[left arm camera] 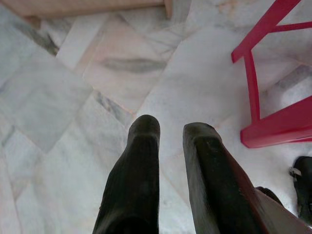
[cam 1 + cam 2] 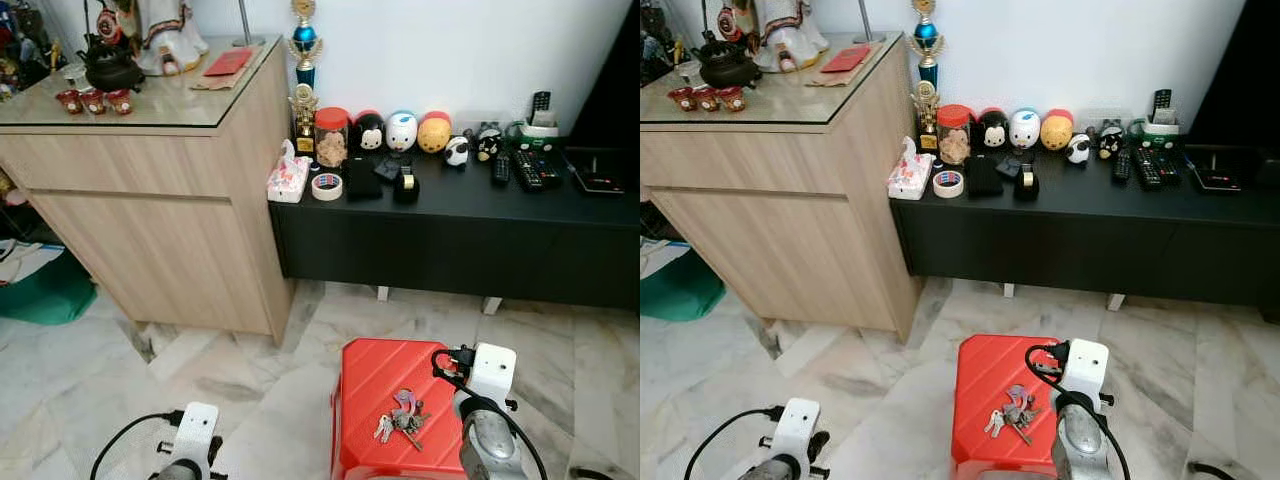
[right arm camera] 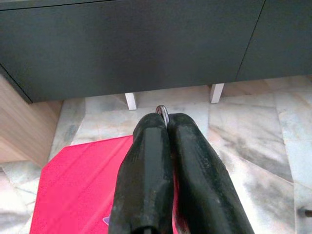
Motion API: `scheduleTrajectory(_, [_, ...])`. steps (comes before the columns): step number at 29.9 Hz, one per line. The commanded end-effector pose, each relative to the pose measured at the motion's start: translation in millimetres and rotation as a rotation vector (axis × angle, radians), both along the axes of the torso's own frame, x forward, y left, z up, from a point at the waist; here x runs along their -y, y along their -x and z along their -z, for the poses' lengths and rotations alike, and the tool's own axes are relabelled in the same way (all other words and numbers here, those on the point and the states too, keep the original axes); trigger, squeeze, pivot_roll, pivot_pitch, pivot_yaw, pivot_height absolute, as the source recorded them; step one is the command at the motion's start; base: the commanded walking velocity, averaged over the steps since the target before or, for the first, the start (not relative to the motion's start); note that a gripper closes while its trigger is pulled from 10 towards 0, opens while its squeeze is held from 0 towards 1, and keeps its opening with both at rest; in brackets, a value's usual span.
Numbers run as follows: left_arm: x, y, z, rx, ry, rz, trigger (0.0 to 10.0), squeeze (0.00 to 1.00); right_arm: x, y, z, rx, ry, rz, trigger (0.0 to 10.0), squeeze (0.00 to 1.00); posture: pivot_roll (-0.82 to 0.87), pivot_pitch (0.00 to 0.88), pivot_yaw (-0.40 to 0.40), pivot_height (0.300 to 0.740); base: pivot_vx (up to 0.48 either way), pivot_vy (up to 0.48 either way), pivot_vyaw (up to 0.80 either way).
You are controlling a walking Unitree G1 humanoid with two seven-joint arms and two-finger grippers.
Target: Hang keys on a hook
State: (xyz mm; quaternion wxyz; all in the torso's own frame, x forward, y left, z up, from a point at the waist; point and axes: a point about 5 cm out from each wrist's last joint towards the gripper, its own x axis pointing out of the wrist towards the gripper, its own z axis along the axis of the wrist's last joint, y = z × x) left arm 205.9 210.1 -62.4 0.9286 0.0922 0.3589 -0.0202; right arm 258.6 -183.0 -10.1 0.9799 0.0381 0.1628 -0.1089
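A bunch of keys (image 2: pixel 402 420) with a purple tag shows over the top of a red plastic stool (image 2: pixel 365 385). I cannot tell whether it rests on the stool or hangs just above it. My right arm (image 2: pixel 485 400) is directly right of the keys, over the stool's right side. In the right wrist view my right gripper (image 3: pixel 162 119) is shut, with a small silver ring (image 3: pixel 162 111) pinched at the fingertips. My left gripper (image 1: pixel 170 129) hangs low over the marble floor, left of the stool, fingers slightly apart and holding nothing.
A light wooden cabinet (image 2: pixel 150 210) with ornaments on its glass top stands at the left. A low black console (image 2: pixel 450 245) along the white wall carries jars, tape, figurines and remotes. A green bag (image 2: pixel 40 295) lies at the far left. Marble floor surrounds the stool.
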Motion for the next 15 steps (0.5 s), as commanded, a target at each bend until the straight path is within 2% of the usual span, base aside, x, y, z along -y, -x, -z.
scheduleTrajectory(1, [-3.5,5.3,3.0,-0.024,0.001,-0.027,10.0,0.00,-5.2,-4.1,-3.9,0.025,-0.008,-0.018,10.0,0.00,-0.07,0.000,0.032,0.740,0.000,0.000,0.00])
scheduleTrajectory(15, [-9.5,9.8,5.3,-0.058,0.006,-0.055,10.0,0.00,-4.8,-4.9,-3.7,0.020,-0.005,-0.012,10.0,0.00,-0.07,0.000,0.031,0.740,-0.250,0.000,0.00])
